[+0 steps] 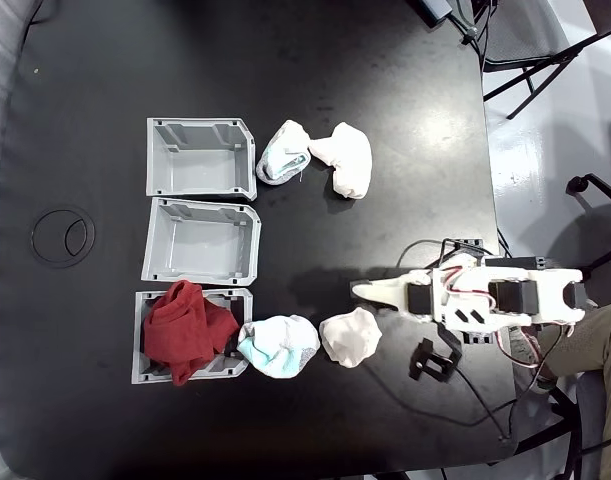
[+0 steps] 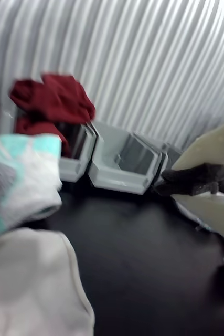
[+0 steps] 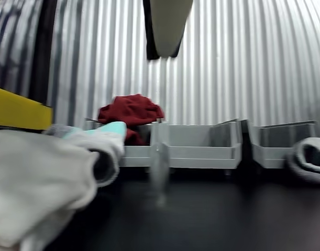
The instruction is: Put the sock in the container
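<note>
The dark red sock (image 1: 185, 328) lies bunched in the container (image 1: 137, 350), the nearest of three grey bins in the fixed view, and spills over its rim. In the wrist view the sock (image 2: 51, 102) heaps above that container (image 2: 72, 169); the other view shows the sock (image 3: 131, 111) in the leftmost bin (image 3: 136, 154). My gripper (image 1: 357, 291) hovers over the black table to the right of the bins, pointing at them, shut with nothing held. Its white fingers (image 2: 209, 147) enter the wrist view from the right, gripper (image 2: 169, 182) tips together.
Two empty grey bins (image 1: 200, 240) (image 1: 200, 157) sit beside the filled one. A white-and-teal sock (image 1: 278, 345) and a white sock (image 1: 349, 335) lie right of the container, just below my gripper. Another such pair (image 1: 283, 152) (image 1: 345, 158) lies by the far bin. Cables trail at the right.
</note>
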`<state>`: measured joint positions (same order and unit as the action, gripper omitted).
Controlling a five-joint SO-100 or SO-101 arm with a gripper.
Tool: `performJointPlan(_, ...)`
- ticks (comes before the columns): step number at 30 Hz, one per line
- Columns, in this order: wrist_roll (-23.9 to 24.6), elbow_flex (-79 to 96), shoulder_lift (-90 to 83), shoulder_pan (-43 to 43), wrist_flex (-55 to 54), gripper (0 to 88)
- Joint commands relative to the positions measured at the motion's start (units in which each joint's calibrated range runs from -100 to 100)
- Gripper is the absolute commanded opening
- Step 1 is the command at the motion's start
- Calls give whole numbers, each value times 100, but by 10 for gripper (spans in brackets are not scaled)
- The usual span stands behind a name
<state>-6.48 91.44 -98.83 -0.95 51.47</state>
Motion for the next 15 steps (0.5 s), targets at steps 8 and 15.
performJointPlan(8, -18, 351, -59, -373, -134, 17)
performJointPlan(15, 4, 360, -59, -389, -134, 14)
